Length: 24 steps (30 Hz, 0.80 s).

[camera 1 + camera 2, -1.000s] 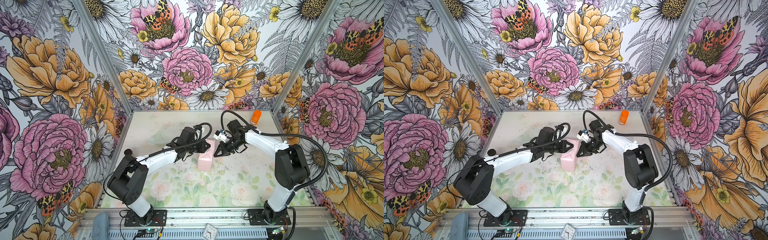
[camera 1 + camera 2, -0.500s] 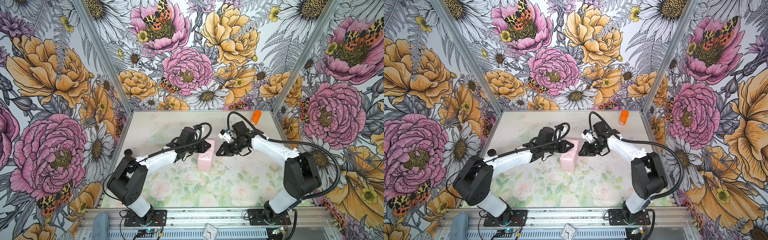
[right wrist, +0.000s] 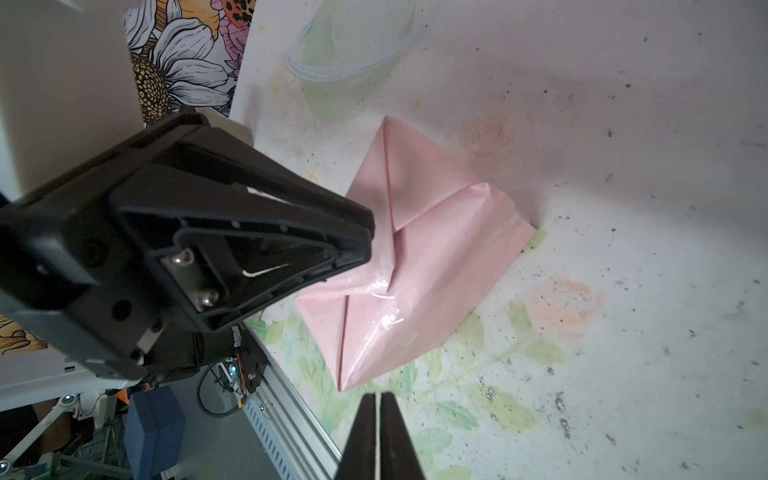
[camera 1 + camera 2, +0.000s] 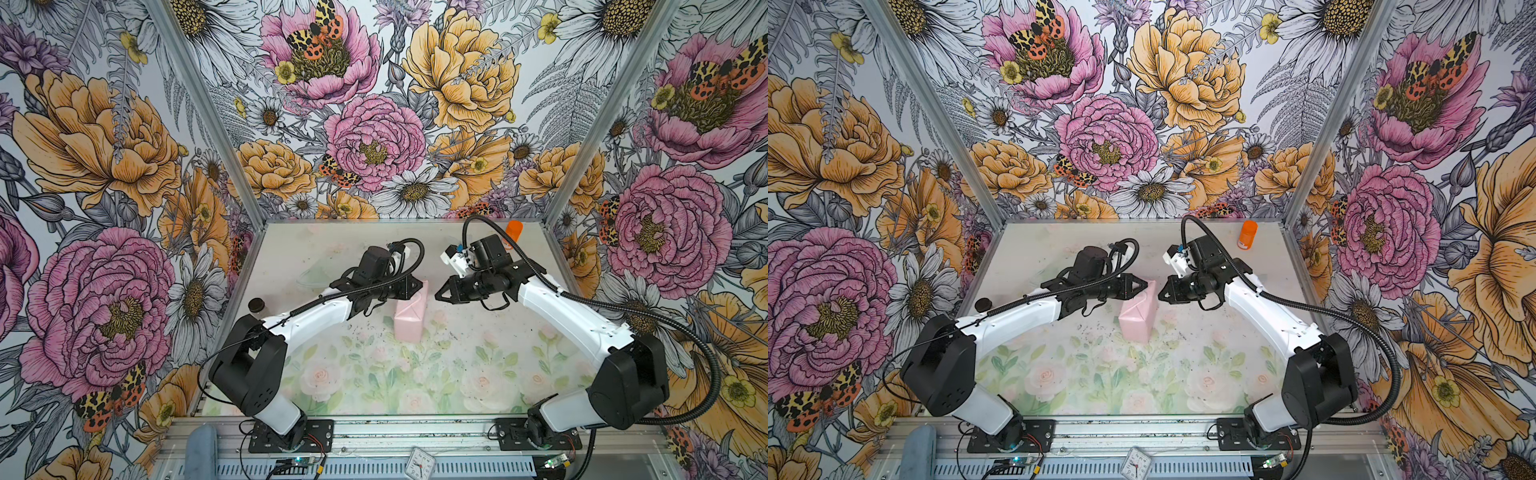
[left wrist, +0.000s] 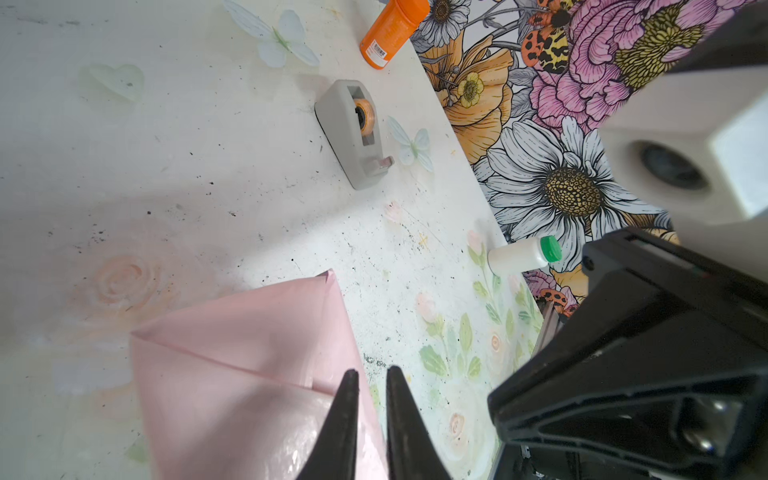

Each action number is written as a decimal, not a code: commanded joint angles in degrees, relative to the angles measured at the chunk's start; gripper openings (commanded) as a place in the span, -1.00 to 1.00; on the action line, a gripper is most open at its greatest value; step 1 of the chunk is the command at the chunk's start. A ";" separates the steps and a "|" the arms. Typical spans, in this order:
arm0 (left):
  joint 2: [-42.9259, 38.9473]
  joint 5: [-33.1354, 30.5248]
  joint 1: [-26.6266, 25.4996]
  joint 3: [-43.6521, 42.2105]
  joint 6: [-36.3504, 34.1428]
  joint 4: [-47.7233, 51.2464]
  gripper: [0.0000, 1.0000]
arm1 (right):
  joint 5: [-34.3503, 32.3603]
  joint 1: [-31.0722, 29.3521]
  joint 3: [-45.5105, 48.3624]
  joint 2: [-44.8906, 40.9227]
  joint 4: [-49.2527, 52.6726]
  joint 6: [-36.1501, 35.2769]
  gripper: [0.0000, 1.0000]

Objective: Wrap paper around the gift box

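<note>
The gift box itself is hidden inside the paper [image 4: 409, 320] [image 4: 1138, 316], which is folded round it as a pale pink parcel on the table mat. Triangular end flaps and glossy strips of tape show on it [image 3: 436, 257] [image 5: 249, 374]. My left gripper [image 4: 419, 287] [image 4: 1144, 286] [image 5: 372, 374] holds its tips above the parcel's far end. Its jaws stand a narrow gap apart, and I see nothing clamped between them. My right gripper [image 4: 437, 296] [image 4: 1160, 296] [image 3: 377, 399] hangs just right of the parcel, shut and empty, clear of the paper.
A grey tape dispenser [image 5: 353, 133] sits to the right of the parcel. An orange bottle [image 4: 514, 230] [image 4: 1248, 235] stands at the back right corner. A white bottle with a green cap [image 5: 521, 257] lies by the right wall. A small black disc [image 4: 256, 305] lies at the left edge.
The right gripper has risen, and its jaws have closed. The left gripper and the parcel have stayed where they were.
</note>
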<state>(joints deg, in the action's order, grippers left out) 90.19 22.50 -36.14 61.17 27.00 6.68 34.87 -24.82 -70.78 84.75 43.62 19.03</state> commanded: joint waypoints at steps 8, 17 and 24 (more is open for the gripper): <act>0.47 -3.17 0.98 -3.85 -0.46 1.14 -0.79 | -0.71 -3.08 -4.11 5.92 -4.49 0.31 -1.00; 2.29 -2.58 0.98 -5.00 -0.02 -0.28 -0.79 | -0.68 -3.48 -4.60 10.88 -5.94 0.20 -1.00; 1.09 -3.43 1.88 -6.05 0.07 -0.19 -0.79 | -4.06 -2.85 -0.93 12.00 -5.82 0.87 -1.00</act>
<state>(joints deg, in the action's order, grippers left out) 90.87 20.84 -35.42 57.08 27.03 5.28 34.04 -27.94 -73.52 95.46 38.46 19.14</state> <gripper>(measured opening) 0.103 0.042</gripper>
